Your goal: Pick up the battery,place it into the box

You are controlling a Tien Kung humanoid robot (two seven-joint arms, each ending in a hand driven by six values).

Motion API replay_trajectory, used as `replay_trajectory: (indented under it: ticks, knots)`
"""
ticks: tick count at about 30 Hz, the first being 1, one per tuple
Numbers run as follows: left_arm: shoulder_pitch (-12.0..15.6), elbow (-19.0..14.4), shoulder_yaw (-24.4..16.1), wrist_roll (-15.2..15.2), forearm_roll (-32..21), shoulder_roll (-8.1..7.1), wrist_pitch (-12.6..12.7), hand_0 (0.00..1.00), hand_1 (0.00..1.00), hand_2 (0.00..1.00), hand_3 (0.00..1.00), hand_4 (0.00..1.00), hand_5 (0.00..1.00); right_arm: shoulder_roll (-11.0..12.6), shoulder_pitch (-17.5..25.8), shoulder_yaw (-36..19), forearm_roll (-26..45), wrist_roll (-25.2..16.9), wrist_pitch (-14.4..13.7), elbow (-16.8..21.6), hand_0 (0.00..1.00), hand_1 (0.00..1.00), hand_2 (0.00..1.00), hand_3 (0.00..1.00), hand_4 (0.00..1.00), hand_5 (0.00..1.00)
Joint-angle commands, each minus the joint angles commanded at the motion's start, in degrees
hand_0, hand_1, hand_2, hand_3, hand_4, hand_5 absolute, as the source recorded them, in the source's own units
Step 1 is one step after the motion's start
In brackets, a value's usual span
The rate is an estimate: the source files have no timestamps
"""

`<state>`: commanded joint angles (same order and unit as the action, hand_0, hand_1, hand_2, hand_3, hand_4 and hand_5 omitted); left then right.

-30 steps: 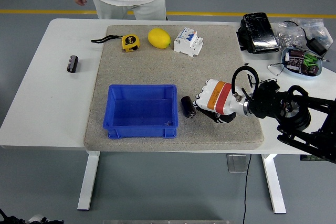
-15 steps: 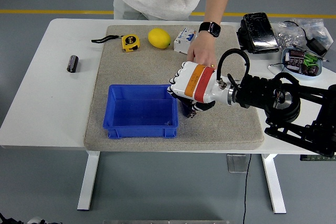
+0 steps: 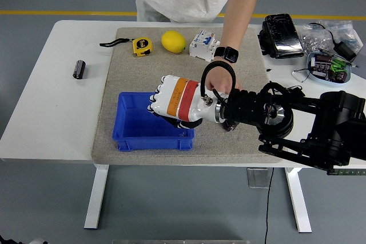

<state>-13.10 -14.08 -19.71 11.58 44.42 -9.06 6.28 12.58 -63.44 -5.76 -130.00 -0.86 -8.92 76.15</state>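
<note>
My right hand (image 3: 164,110), white with orange and red bands, hovers over the right half of the blue box (image 3: 129,139). Its fingers are curled downward around a dark shape that I take for the black battery, most of it hidden under the palm. The spot on the mat right of the box where that battery lay shows none. A second black battery (image 3: 79,68) lies on the bare white table at the far left. A person's hand (image 3: 222,83), with a black watch (image 3: 229,54) on the wrist, reaches down just behind my wrist.
On the grey mat (image 3: 143,67) at the back lie a yellow tape measure (image 3: 141,46), a lemon (image 3: 173,42) and a white circuit breaker (image 3: 204,44). A black device (image 3: 281,34) and a bowl of parts (image 3: 328,67) stand at the right.
My right hand closed over the battery beside the box, then moved left over the box. The person leaned in and reached an arm down toward my wrist.
</note>
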Motion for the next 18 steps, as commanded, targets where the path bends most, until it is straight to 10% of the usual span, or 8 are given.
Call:
replay_trajectory:
  ticks: [6, 7, 18]
  knots:
    - [-0.27, 0.02, 0.28, -0.22, -0.38, -0.05, 0.12, 0.737, 0.733, 0.781, 0.638, 0.649, 0.533, -0.52, -0.3, 0.17, 0.0, 0.46, 1.33, -0.5, 0.305, 0.457, 0.537, 0.535, 0.759, 0.098]
    - [-0.3, 0.02, 0.29, -0.23, -0.4, -0.06, 0.13, 0.737, 0.727, 0.781, 0.637, 0.649, 0.533, -0.49, -0.35, 0.17, 0.0, 0.46, 1.41, -0.46, 0.316, 0.492, 0.681, 0.779, 0.858, 0.149]
    - [-0.63, 0.02, 0.3, -0.15, -0.34, -0.18, 0.11, 0.736, 0.729, 0.78, 0.638, 0.649, 0.532, -0.41, -0.75, -0.07, 0.0, 0.37, 2.06, -0.44, 0.343, 0.525, 0.767, 0.873, 0.911, 0.172]
